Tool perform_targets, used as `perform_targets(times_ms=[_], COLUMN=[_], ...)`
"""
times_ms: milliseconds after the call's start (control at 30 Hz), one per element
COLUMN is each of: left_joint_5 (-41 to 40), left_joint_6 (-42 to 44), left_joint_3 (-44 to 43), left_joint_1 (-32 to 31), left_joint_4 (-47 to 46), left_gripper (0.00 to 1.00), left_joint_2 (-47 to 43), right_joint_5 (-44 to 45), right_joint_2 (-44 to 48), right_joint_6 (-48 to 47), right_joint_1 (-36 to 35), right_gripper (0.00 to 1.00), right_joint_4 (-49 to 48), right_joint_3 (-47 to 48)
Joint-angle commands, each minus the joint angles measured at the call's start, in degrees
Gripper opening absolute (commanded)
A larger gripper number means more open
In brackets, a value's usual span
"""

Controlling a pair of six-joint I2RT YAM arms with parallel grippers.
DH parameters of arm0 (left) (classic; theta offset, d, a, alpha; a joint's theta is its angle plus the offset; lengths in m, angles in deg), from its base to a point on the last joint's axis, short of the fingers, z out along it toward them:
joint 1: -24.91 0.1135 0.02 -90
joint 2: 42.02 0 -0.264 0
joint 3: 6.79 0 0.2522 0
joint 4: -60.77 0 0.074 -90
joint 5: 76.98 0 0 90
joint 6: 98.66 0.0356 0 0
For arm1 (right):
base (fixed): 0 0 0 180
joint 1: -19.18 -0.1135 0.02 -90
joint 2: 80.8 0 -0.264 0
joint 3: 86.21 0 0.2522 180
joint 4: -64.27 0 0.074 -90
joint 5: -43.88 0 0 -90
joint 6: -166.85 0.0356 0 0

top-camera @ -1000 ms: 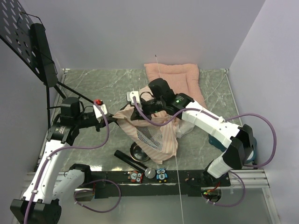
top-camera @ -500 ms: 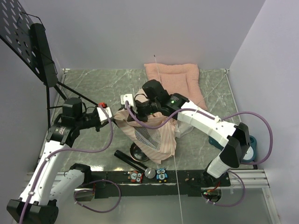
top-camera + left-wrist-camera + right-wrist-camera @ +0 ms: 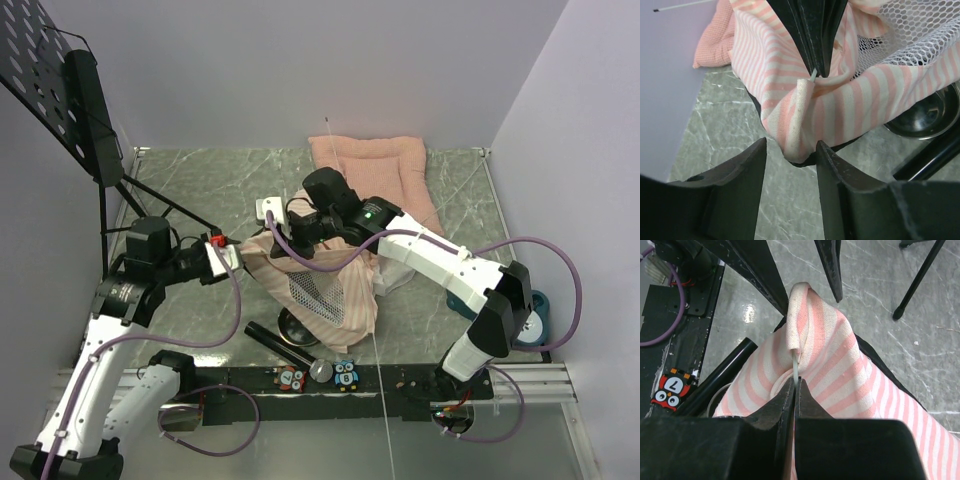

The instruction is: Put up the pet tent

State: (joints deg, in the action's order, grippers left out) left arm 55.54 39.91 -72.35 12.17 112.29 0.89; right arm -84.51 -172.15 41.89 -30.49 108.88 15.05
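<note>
Since my left tool stands half parted with a folded corner of the pet tent hanging loose between its fingers, gripping nothing, the step as I judge it is to take that corner firmly so the sleeve cannot ride along with the pole. I would close squarely on the doubled hem just ahead of my fingertips, low enough to leave the sleeve mouth free, and brace it against the push. Just beyond, my right tool is clamped tight on the thin white pole, which runs into the striped fold. It should feed in short strokes along the sleeve's line, since so thin a pole will likely bow or snag the cloth if forced. The rest of the tent is bunched to the right of my left tool, with a steel bowl showing under its edge. Farthest off, past both tools, the pink cushion lies on the tabletop.
</note>
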Motion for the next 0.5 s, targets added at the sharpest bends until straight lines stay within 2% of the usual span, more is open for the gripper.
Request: perform_targets(times_ms=[0, 267, 467], left_joint_5=[1.9, 7.8, 6.1], left_joint_6=[0.0, -1.2, -4.2], left_joint_3=[-2.0, -5.6, -7.4], left_joint_1=[-0.2, -0.8, -4.3], left_joint_4=[-2.5, -1.5, -3.8], left_gripper=[0.48, 0.49, 0.41], left_joint_2=[-1.3, 0.5, 2.7], right_joint_5=[0.4, 0.9, 1.1], right_joint_2=[0.6, -0.2, -0.8], right_joint_6=[0.9, 0.9, 1.8], right_joint_1=[-0.1, -0.2, -0.2], right_gripper=[0.0, 0.0, 0.0], right_joint_4=[-0.1, 0.5, 0.6], right_joint_3=[1.4, 1.8, 1.9])
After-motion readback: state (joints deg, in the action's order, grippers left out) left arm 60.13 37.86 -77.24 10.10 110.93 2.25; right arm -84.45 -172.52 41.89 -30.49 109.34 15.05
